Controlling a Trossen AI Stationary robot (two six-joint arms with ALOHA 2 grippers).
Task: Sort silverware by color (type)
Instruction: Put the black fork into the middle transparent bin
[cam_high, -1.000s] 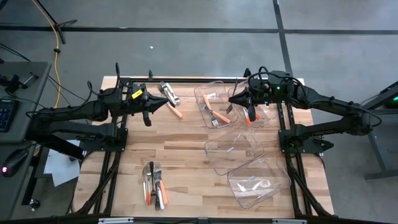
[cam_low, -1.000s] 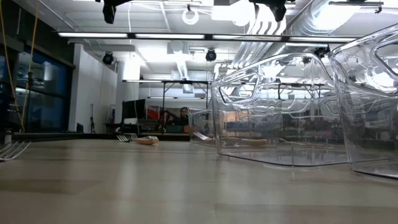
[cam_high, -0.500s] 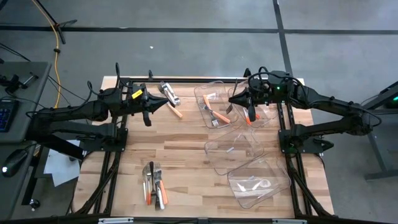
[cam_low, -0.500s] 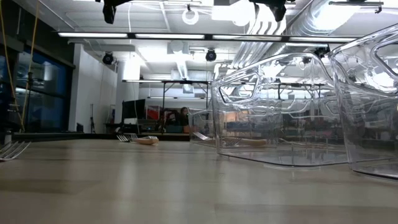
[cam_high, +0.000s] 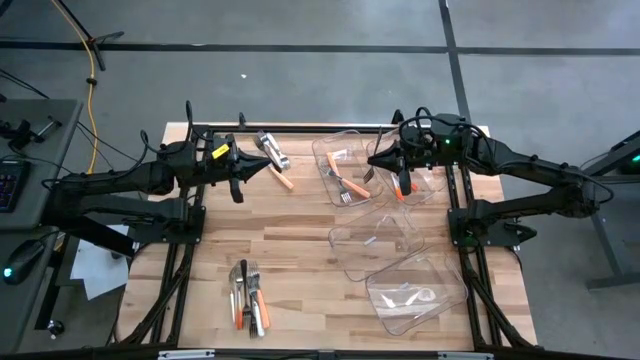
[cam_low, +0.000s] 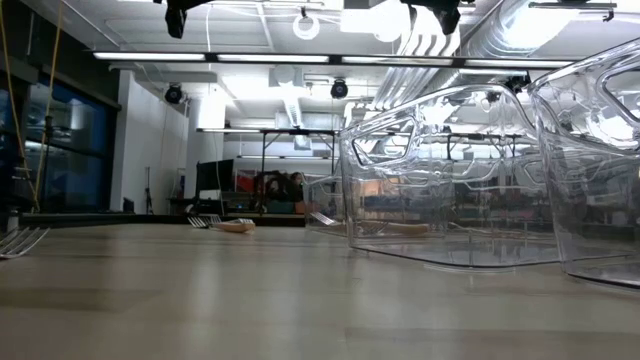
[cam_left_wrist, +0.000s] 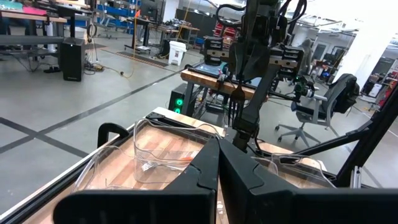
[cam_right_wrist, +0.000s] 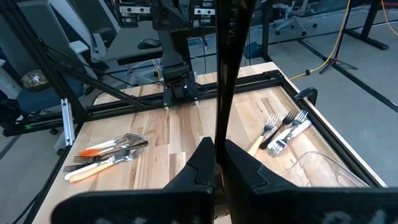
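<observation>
The silverware lies in three places. A pile (cam_high: 248, 297) with orange, white and metal handles sits near the front left. Two or three pieces (cam_high: 272, 152) and an orange-handled one (cam_high: 284, 179) lie at the far edge. Orange-handled forks (cam_high: 345, 186) lie in the far clear bins (cam_high: 336, 143). My left gripper (cam_high: 237, 178) hangs shut and empty, high over the far left, beside the far pieces. My right gripper (cam_high: 382, 163) hangs shut on a dark fork above the far bins. Each wrist view shows its own fingers closed together: left gripper (cam_left_wrist: 217, 163), right gripper (cam_right_wrist: 216, 163).
Besides the two far bins, two more clear bins stand on the right half: a middle bin (cam_high: 340, 262) and a near bin (cam_high: 385, 312), each with something small and pale inside. Bare wood lies between the pile and the bins. In the low view the bins (cam_low: 450, 175) fill the right side.
</observation>
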